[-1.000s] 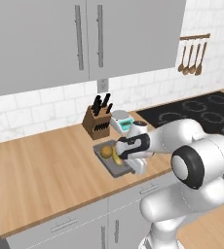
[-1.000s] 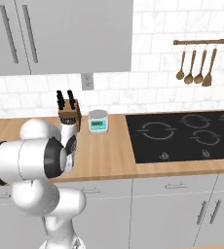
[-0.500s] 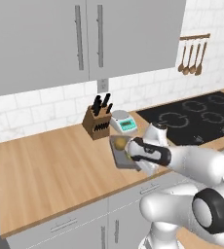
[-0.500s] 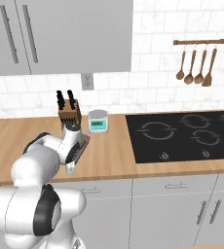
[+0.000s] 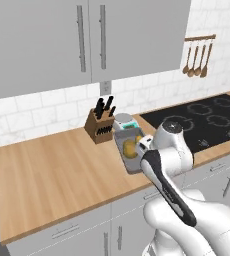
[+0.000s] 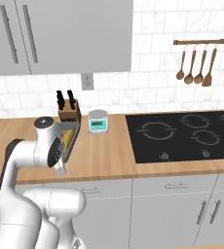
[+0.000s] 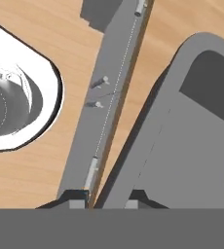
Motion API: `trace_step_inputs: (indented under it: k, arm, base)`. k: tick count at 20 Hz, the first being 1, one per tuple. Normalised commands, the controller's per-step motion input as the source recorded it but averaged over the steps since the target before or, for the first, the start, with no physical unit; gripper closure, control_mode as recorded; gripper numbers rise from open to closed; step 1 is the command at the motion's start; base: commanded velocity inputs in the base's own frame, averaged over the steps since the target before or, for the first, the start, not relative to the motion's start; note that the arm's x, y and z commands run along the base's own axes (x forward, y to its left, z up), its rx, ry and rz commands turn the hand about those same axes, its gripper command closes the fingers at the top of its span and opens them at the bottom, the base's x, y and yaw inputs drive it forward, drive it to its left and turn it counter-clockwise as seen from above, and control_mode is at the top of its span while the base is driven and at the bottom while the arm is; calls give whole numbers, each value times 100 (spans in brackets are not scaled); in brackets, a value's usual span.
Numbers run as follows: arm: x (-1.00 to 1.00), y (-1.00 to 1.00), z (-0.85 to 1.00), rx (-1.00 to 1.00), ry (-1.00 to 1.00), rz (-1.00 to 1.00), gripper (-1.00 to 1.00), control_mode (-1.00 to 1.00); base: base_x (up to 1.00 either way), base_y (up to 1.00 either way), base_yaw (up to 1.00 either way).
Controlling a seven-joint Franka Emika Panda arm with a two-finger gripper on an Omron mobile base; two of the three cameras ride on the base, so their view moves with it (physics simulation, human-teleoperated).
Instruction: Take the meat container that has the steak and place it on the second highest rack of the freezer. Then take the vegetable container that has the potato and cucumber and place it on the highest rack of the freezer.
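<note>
The vegetable container is a grey tray held tilted just above the counter, in front of the knife block. The potato and the yellow-green cucumber lie inside it. From the right base view the vegetable container hangs beside my wrist, with yellow showing in it. In the hand view my gripper is shut on the rim of the vegetable container, whose grey wall runs off to the right. The meat container with the steak and the freezer are out of view.
A knife block and a small white kitchen scale stand at the back of the wooden counter. The black cooktop lies to the right. Wooden spoons hang on the wall. Wall cabinets are overhead.
The jaws have closed on the container's rim. The container has risen off the counter and tilted, and the arm's elbow has swung round towards the camera.
</note>
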Motion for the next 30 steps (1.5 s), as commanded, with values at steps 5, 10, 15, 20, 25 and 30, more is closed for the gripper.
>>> trace_step_inputs:
  k: [5, 10, 15, 20, 25, 30]
  arm:
    - [-95, -23, 100, -33, 0, 6, 100, -100]
    - [-91, -23, 96, -16, 7, 9, 100, -100]
    - [-84, -73, 21, 36, -13, 17, 100, -100]
    - [-55, -48, -10, 37, -17, 15, 100, -100]
    - [-7, 10, -29, -1, -4, 1, 100, -100]
    - [-8, 6, -22, 0, -5, 0, 100, -100]
  base:
    - [0, 0, 0]
    - [0, 0, 0]
    - [0, 0, 0]
    - [0, 0, 0]
    - [0, 0, 0]
    - [0, 0, 0]
